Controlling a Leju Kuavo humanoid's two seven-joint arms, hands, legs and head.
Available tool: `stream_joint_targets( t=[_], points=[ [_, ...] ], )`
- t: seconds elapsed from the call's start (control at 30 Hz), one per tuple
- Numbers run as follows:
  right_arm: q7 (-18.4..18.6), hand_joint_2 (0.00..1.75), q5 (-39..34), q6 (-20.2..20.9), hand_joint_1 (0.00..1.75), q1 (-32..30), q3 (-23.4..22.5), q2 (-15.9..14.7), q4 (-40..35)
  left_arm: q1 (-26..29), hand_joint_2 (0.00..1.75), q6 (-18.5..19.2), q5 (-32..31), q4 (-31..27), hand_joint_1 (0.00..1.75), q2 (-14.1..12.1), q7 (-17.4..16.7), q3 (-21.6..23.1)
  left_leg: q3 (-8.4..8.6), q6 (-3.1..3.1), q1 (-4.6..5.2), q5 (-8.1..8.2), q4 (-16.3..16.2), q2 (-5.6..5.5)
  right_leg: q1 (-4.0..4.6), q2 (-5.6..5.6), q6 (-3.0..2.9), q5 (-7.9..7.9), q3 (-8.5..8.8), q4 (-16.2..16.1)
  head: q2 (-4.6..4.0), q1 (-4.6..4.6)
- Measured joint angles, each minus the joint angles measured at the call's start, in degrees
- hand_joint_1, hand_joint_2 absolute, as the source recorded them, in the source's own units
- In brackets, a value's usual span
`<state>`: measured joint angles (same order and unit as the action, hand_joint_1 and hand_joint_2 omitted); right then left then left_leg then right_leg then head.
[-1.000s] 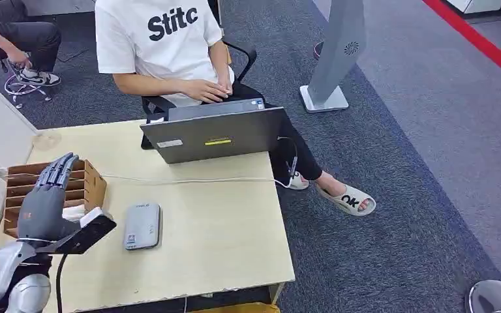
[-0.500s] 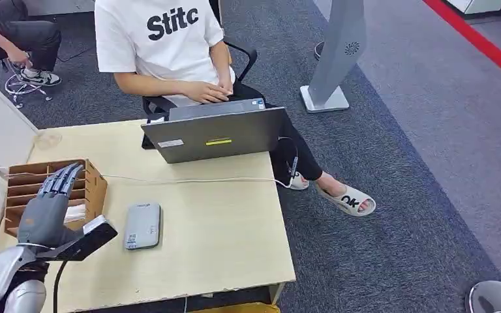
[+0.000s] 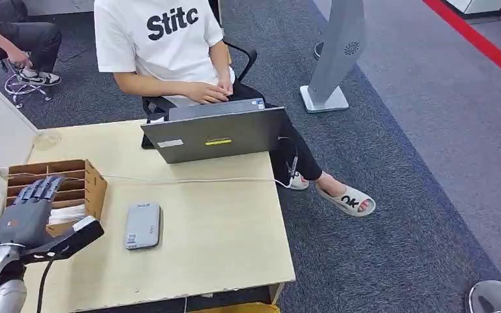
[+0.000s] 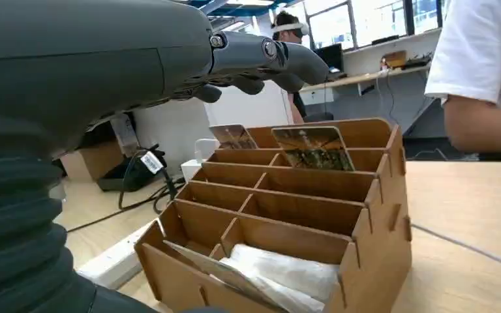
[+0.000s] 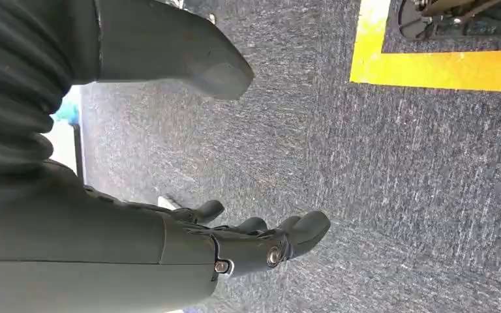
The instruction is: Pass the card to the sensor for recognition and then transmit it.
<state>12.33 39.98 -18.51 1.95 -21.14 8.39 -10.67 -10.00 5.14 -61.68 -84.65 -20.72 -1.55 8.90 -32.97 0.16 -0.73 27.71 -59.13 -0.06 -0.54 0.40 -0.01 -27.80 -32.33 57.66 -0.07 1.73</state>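
The dark fingers [image 3: 39, 189] of the left hand [image 3: 25, 215] are spread and extended, holding nothing, and they hover over the near left part of the brown slotted wooden card organiser [image 3: 94, 186] on the left side of the pale wooden table [image 3: 222, 228]. In the left wrist view the fingers [image 4: 280, 59] reach out above the organiser [image 4: 365, 215], clear of its dividers. The thin picture cards [image 4: 312, 149] stand upright in the far slots, beyond and below the fingertips, their flat faces turned towards the hand; a reach should go forward and down to meet a top edge. The flat grey rectangular sensor pad [image 3: 143, 225] lies just right of the organiser, its long axis running near to far. The left hand is much the nearer; the right hand [image 5: 248, 244] hangs over grey carpet, fingers loosely apart and empty.
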Motion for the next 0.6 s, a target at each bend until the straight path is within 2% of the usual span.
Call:
stream_joint_targets(
  t=[0.27, 0.4, 0.6],
  points=[
    [0.0, 1.75, 0.22, 0.07, 0.0, 0.0, -0.85, 0.15, 0.0, -0.34, 1.75, 1.79, 0.88, 2.06, 0.0, -1.07, 0.61, 0.48, -0.01, 0.0, 0.02, 0.0, 0.0, 0.01, 0.0, 0.01, 0.0, 0.0, 0.0, 0.0, 0.0, 0.0],
    [0.0, 1.75, 0.88, 0.09, 0.0, 0.0, -1.25, 0.17, 0.0, -0.43, 1.75, 3.17, 2.3, 2.69, 0.0, -2.47, 0.76, 1.16, 0.0, 0.0, 0.0, 0.0, 0.0, 0.01, 0.0, 0.01, 0.0, 0.0, -0.01, 0.0, 0.0, -0.02],
    [-0.02, 1.75, 1.12, 0.63, 0.0, 0.01, -1.35, 0.17, 0.0, -0.41, 1.75, 3.34, 2.89, 3.5, 0.0, -3.13, 0.79, 1.46, -0.01, 0.0, -0.01, 0.0, 0.01, 0.0, 0.0, 0.0, 0.0, 0.0, -0.01, 0.0, 0.0, 0.0]
  ],
)
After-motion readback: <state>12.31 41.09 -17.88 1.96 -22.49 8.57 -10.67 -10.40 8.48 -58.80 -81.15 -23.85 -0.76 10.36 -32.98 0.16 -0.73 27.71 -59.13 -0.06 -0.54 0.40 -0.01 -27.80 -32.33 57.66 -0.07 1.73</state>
